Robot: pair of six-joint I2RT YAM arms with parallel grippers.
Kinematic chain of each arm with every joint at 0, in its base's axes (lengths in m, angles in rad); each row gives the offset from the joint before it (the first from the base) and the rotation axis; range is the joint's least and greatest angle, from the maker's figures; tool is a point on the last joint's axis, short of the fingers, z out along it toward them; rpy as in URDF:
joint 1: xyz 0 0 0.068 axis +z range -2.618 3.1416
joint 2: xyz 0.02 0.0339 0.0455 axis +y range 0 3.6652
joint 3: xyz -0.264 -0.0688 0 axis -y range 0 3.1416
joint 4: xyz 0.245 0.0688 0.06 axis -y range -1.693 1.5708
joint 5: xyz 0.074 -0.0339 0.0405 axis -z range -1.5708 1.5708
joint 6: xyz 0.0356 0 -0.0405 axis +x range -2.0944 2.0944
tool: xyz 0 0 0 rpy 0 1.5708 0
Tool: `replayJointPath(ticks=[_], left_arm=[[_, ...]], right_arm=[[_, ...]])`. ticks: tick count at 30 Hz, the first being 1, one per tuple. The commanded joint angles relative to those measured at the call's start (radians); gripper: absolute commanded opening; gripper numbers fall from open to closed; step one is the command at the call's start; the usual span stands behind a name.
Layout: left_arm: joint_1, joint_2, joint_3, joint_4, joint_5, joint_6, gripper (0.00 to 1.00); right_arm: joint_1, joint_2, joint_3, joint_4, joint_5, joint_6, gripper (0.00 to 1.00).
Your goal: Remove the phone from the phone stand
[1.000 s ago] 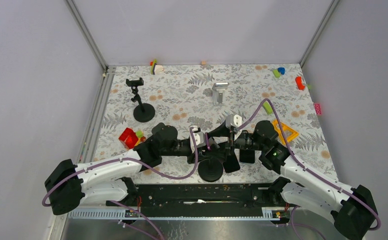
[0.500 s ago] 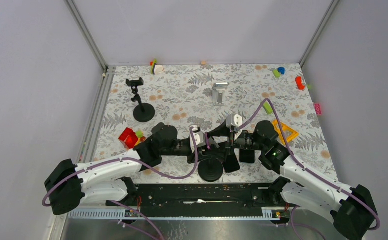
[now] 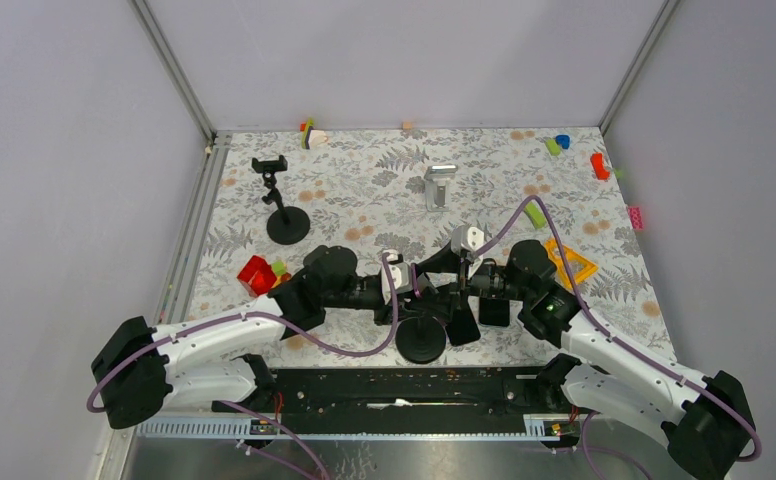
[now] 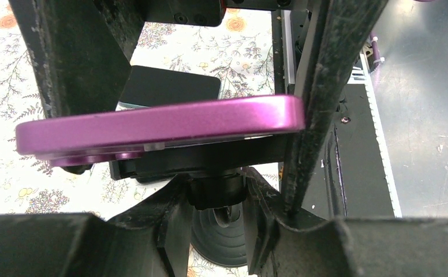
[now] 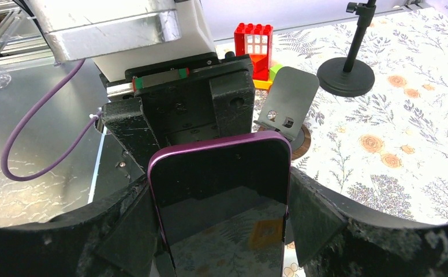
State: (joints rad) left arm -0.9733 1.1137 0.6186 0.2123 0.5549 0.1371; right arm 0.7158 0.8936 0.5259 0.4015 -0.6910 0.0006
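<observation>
Pinching phone (image 5: 221, 190), right hand (image 5: 221, 225), left hand (image 4: 221, 177) clamping stand (image 4: 219, 239)

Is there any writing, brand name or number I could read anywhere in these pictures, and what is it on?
No text can be read anywhere.
The purple phone has a dark, blank screen, and no logo is in view.
The phone stand and the red toy block show no legible marks.

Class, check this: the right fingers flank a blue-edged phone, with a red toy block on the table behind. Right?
No: the phone has a purple edge, not blue, as the right wrist view shows. The right fingers flank it, and the red toy block stands behind.
</observation>
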Motion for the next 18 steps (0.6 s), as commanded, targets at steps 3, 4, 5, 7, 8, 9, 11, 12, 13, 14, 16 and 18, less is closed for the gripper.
replayJointPath(ticks=[3, 4, 5, 7, 8, 9, 11, 12, 13, 14, 16, 18], left_arm=[[-0.061, 0.014, 0.058, -0.007, 0.111, -0.007, 0.0], [-0.061, 0.013, 0.059, -0.001, 0.088, -0.022, 0.0], [-0.061, 0.01, 0.061, 0.006, 0.068, -0.035, 0.0], [-0.061, 0.002, 0.06, 0.02, 0.037, -0.049, 0.0], [-0.06, -0.003, 0.058, 0.032, 0.025, -0.055, 0.0], [-0.059, -0.008, 0.057, 0.04, 0.007, -0.06, 0.0], [-0.059, -0.011, 0.058, 0.055, -0.02, -0.079, 0.0], [-0.059, -0.011, 0.06, 0.06, -0.037, -0.094, 0.0], [-0.059, -0.011, 0.064, 0.061, -0.053, -0.105, 0.0], [-0.059, -0.011, 0.069, 0.059, -0.074, -0.117, 0.0], [-0.058, -0.011, 0.081, 0.051, -0.108, -0.134, 0.0], [-0.058, -0.013, 0.089, 0.042, -0.138, -0.134, 0.0]], right_arm=[[-0.025, 0.054, 0.003, -0.113, 0.307, -0.099, 0.0], [-0.025, 0.053, 0.003, -0.116, 0.309, -0.099, 0.0], [-0.025, 0.052, 0.001, -0.119, 0.31, -0.098, 0.0], [-0.025, 0.05, -0.001, -0.118, 0.308, -0.099, 0.0], [-0.025, 0.049, -0.003, -0.118, 0.306, -0.1, 0.0], [-0.025, 0.046, -0.003, -0.118, 0.304, -0.1, 0.0], [-0.025, 0.045, 0.001, -0.118, 0.297, -0.099, 0.0], [-0.024, 0.045, 0.005, -0.118, 0.292, -0.096, 0.0], [-0.024, 0.047, 0.01, -0.119, 0.287, -0.095, 0.0], [-0.025, 0.049, 0.015, -0.119, 0.28, -0.091, 0.0], [-0.025, 0.054, 0.024, -0.118, 0.259, -0.083, 0.0], [-0.025, 0.062, 0.036, -0.117, 0.234, -0.072, 0.0]])
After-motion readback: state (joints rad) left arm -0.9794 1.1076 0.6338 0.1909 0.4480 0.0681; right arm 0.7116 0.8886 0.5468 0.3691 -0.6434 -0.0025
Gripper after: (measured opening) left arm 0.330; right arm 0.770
